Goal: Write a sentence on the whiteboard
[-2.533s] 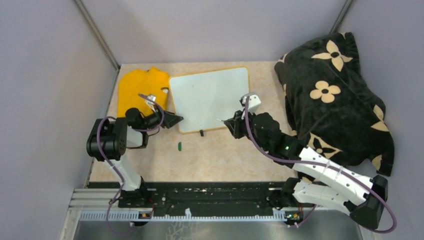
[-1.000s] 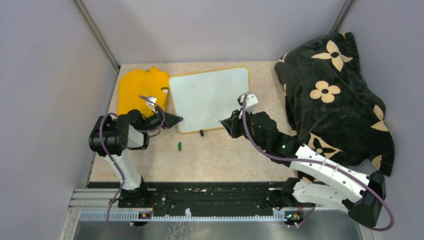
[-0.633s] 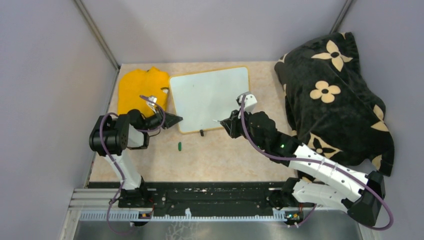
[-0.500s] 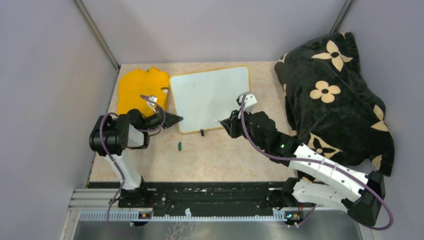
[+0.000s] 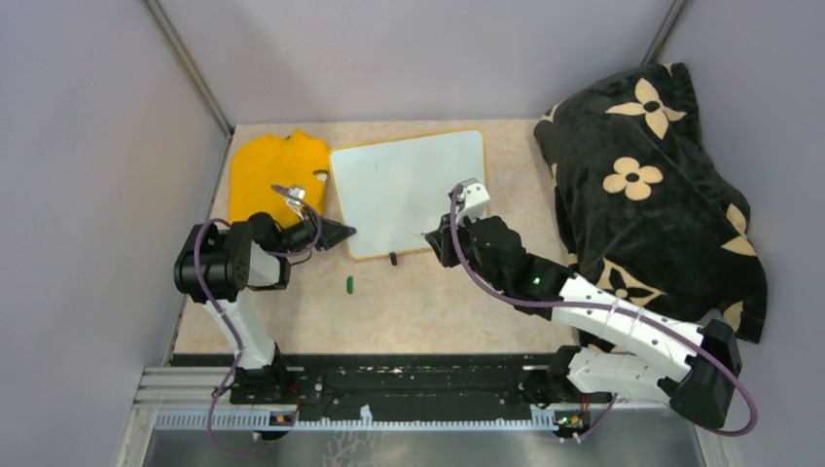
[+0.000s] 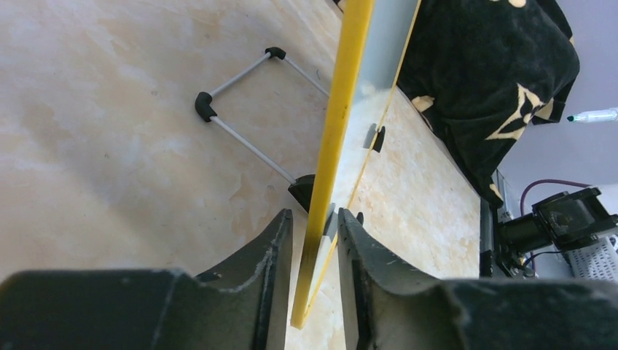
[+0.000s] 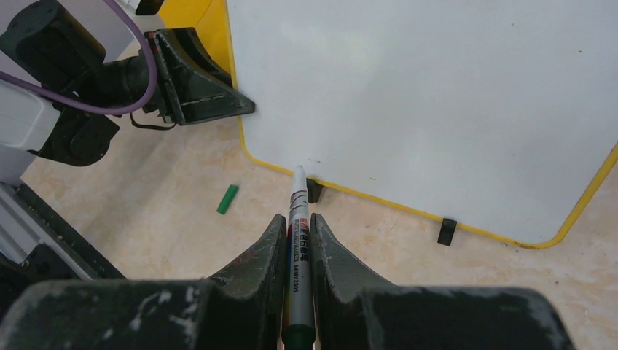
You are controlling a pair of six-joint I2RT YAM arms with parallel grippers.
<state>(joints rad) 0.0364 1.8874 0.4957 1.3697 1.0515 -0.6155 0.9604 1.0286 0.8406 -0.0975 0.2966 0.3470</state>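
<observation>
The whiteboard [image 5: 409, 190] has a yellow frame, and its face is blank in the top view and in the right wrist view [image 7: 437, 95]; no green sentence shows. My left gripper [image 5: 342, 233] is partly open around the board's near left edge, and its jaws straddle the yellow frame [image 6: 331, 146] in the left wrist view. My right gripper [image 5: 435, 239] is shut on an uncapped grey marker [image 7: 298, 219]. The marker tip is over the board's near edge, beside a black clip foot [image 7: 314, 191]; I cannot tell if it touches.
A green marker cap [image 5: 348, 284] lies on the table in front of the board. A folded yellow cloth [image 5: 268, 175] lies left of the board. A black flowered blanket [image 5: 647, 185] fills the right side. A wire stand [image 6: 248, 138] shows behind the board.
My right arm has moved a little left and toward the board with the marker. The left gripper has narrowed around the board's edge.
</observation>
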